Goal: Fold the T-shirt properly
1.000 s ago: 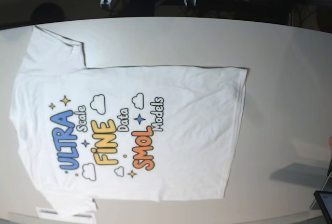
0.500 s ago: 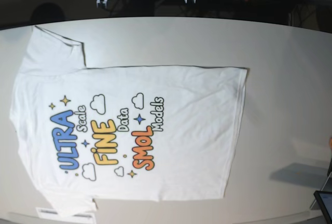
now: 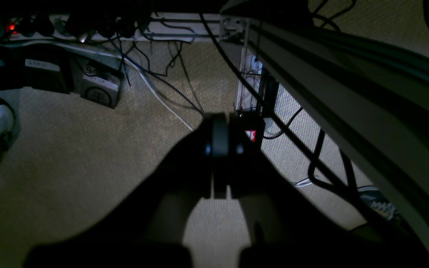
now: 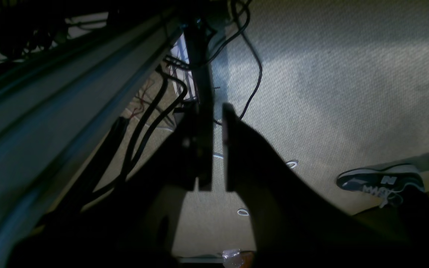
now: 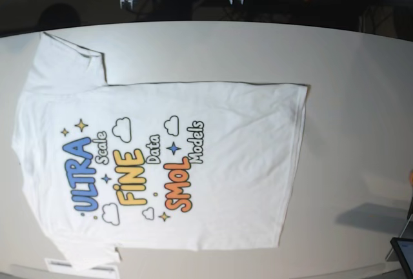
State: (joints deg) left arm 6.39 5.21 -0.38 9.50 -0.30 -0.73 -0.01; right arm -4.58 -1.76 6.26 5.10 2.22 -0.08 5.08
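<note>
T-shirt (image 5: 168,163): lies flat, print up, on the white table (image 5: 348,66). Likely light, soft, limp cotton; best pinched at hem corners or sleeve edges. Left tool (image 3: 220,149): closed, empty, just off the table's edge. Right tool (image 4: 216,149): nearly closed, empty.

A white table (image 5: 348,66) filled most of the base view, with a dark tablet-like corner (image 5: 404,253) at its lower right edge. In the left wrist view, beige carpet (image 3: 69,160) lay below, with black cables (image 3: 169,74) and a power strip (image 3: 88,31) along the upper left. In the right wrist view, a dark sneaker (image 4: 380,183) rested on the carpet at the lower right.
</note>
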